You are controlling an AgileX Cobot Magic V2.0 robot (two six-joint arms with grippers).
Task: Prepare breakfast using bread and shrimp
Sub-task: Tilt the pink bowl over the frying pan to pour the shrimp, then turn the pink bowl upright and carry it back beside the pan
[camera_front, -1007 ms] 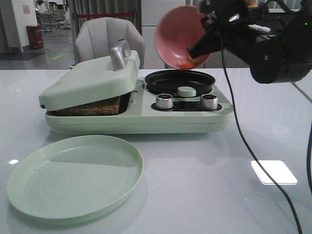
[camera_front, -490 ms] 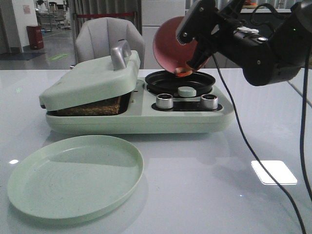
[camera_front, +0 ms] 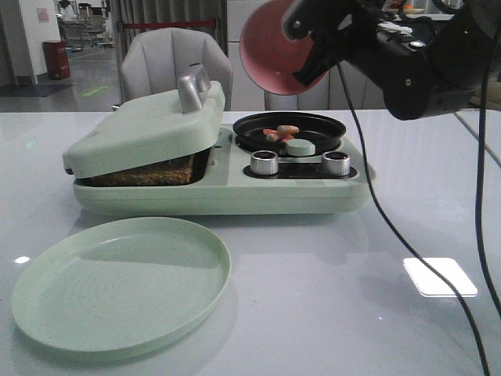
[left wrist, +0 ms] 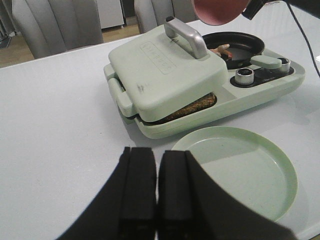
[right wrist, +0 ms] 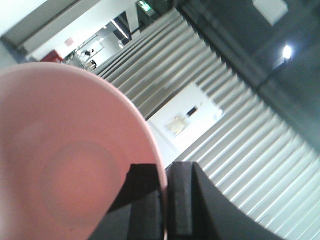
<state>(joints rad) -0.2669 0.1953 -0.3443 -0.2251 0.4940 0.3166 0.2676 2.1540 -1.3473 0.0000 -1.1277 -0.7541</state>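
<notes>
My right gripper (camera_front: pixel 307 48) is shut on the rim of a pink bowl (camera_front: pixel 270 48), held tipped on its side above the black round pan (camera_front: pixel 313 128) of the green breakfast maker (camera_front: pixel 219 188). The bowl (right wrist: pixel 65 165) looks empty in the right wrist view. Pink-orange shrimp (camera_front: pixel 279 131) lie in the pan, also seen in the left wrist view (left wrist: pixel 220 49). Toasted bread (camera_front: pixel 145 172) sits under the half-closed lid (camera_front: pixel 149 125); its edge shows in the left wrist view (left wrist: pixel 192 105). My left gripper (left wrist: pixel 157 162) is shut and empty, above the table in front of the maker.
A round green plate (camera_front: pixel 117 282) lies in front of the maker; it also shows in the left wrist view (left wrist: pixel 240 170). Two silver knobs (camera_front: pixel 264 162) and a green pan handle (camera_front: pixel 300 146) sit at the maker's front. A grey chair (camera_front: pixel 172 63) stands behind the table.
The right gripper has tipped the pink bowl further and lifted it up and left; the shrimp have dropped out of the bowl into the black pan.
</notes>
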